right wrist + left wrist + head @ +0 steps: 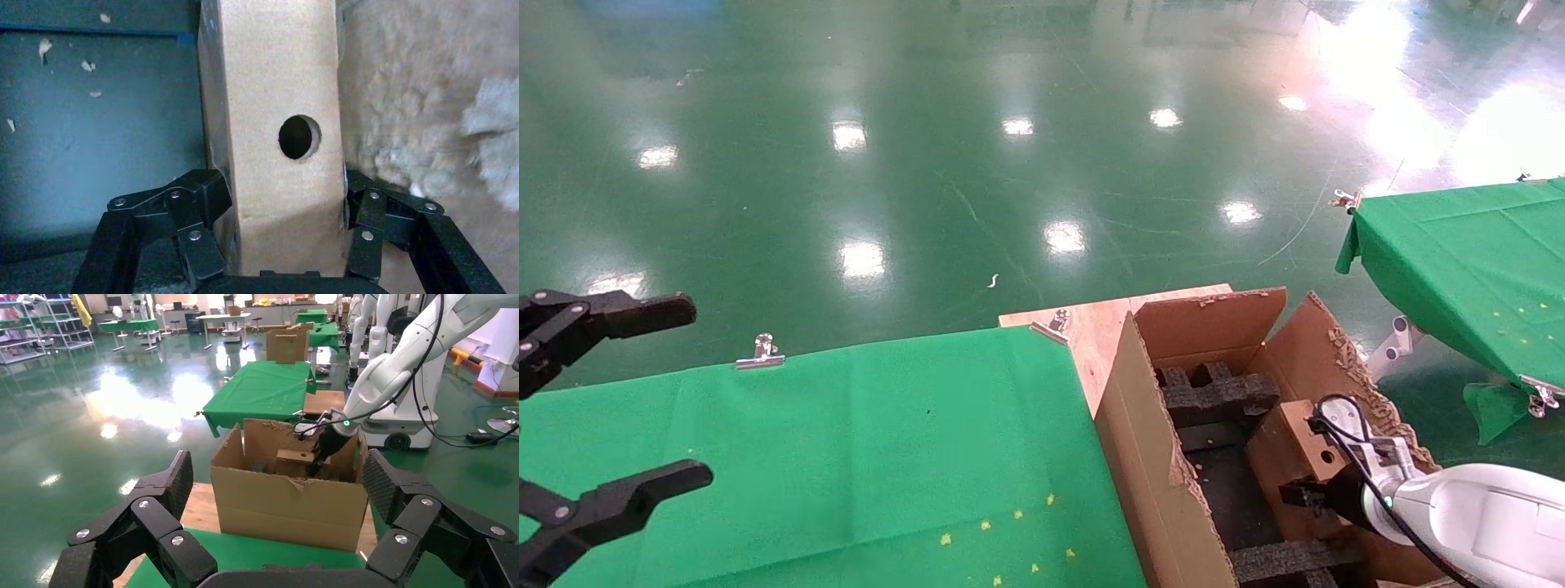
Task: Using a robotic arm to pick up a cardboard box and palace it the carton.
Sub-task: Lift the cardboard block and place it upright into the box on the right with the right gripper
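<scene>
Right end effector clamped on the cardboard box inside the carton — left end effector apart, parked.

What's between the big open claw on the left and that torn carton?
Only green tablecloth and a strip of bare wood separate the left gripper from the carton, as the head view shows.

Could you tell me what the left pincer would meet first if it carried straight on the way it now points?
Probably the carton: in the left wrist view its near wall lies straight ahead of the open left pincer, with only table edge between. Depth is uncertain.
</scene>
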`<action>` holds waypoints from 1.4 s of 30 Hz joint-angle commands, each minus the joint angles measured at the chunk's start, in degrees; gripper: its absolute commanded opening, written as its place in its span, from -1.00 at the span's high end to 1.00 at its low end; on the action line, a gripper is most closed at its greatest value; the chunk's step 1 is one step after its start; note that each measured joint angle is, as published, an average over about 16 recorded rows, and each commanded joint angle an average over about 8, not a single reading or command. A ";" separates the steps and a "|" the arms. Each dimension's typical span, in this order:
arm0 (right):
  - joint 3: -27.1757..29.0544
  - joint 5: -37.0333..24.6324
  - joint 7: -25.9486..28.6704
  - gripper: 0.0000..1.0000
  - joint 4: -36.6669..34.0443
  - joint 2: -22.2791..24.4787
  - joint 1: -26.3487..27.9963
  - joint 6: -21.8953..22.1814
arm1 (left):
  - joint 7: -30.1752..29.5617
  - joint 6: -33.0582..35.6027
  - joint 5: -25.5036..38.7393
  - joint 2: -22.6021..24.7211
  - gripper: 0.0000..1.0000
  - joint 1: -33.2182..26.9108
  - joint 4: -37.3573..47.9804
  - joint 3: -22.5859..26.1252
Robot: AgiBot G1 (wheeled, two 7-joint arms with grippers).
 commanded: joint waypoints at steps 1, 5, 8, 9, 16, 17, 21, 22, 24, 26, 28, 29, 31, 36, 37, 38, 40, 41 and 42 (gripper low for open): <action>-0.04 0.27 -0.15 -0.81 -0.06 -0.05 -0.04 0.02 | 0.00 0.00 0.00 0.00 -1.00 0.00 0.00 0.00; -0.07 0.52 -0.21 -1.00 -0.08 -0.08 -0.08 0.08 | 0.00 -0.01 0.00 0.00 -1.00 0.01 0.01 0.00; -0.08 0.47 -0.18 -1.00 -0.14 -0.09 -0.08 0.07 | 0.00 0.00 0.00 0.00 -1.00 0.01 0.00 0.00; -0.09 0.47 -0.19 -1.00 -0.20 -0.11 -0.09 0.09 | 0.00 0.00 0.00 0.00 -1.00 0.01 0.00 0.00; 0.04 0.52 -0.51 -1.00 -0.83 -0.34 0.18 0.48 | 0.00 -0.01 0.00 0.00 -1.00 0.01 0.01 0.00; 0.10 0.49 -0.56 -1.00 -0.88 -0.35 0.30 0.52 | 0.00 -0.01 0.00 0.00 -1.00 0.01 0.01 0.00; 0.39 0.26 -0.64 -1.00 -0.87 -0.39 0.84 0.50 | 0.00 -0.01 0.00 0.00 -1.00 0.01 0.01 0.00; 0.47 0.21 -0.63 -1.00 -0.83 -0.40 0.99 0.45 | 0.00 -0.01 0.00 0.00 -1.00 0.01 0.01 0.00; 0.66 0.10 -0.64 -1.00 -0.72 -0.42 1.34 0.33 | 0.00 -0.01 0.00 0.00 -1.00 0.01 0.01 0.00; 0.84 0.02 -0.69 -1.00 -0.60 -0.45 1.71 0.22 | 0.00 -0.01 0.00 0.00 -1.00 0.01 0.01 0.00; 1.03 -0.08 -0.79 -1.00 -0.46 -0.45 2.12 0.15 | 0.00 -0.01 0.00 0.00 -1.00 0.01 0.01 0.00; 1.14 -0.12 -0.84 -1.00 -0.40 -0.44 2.35 0.15 | 0.00 -0.01 0.00 0.00 -1.00 0.01 0.01 0.00; 1.42 -0.24 -0.95 -1.00 -0.30 -0.41 2.86 0.24 | 0.00 -0.01 0.00 0.00 -1.00 0.01 0.01 0.00; 2.54 -0.60 -2.06 -1.00 0.19 -0.26 5.25 1.44 | 0.00 -0.01 0.00 0.00 -1.00 0.01 0.01 0.00; 2.83 -0.61 -2.51 -1.00 0.31 -0.25 5.95 1.88 | 0.00 -0.01 0.00 0.00 -1.00 0.01 0.01 0.00; 3.15 -0.59 -3.08 -1.00 0.44 -0.26 6.78 2.39 | 0.00 -0.01 0.00 0.00 -1.00 0.01 0.01 0.00; 3.81 -0.39 -4.45 -1.00 0.69 -0.33 8.66 3.54 | 0.00 -0.01 0.00 0.00 -1.00 0.01 0.01 0.00; 4.14 -0.18 -5.26 -1.00 0.79 -0.40 9.70 4.19 | 0.00 -0.01 0.00 0.00 -1.00 0.01 0.01 0.00; 4.48 0.10 -6.12 -1.00 0.89 -0.48 10.80 4.88 | 0.00 -0.01 0.00 0.00 -1.00 0.01 0.01 0.00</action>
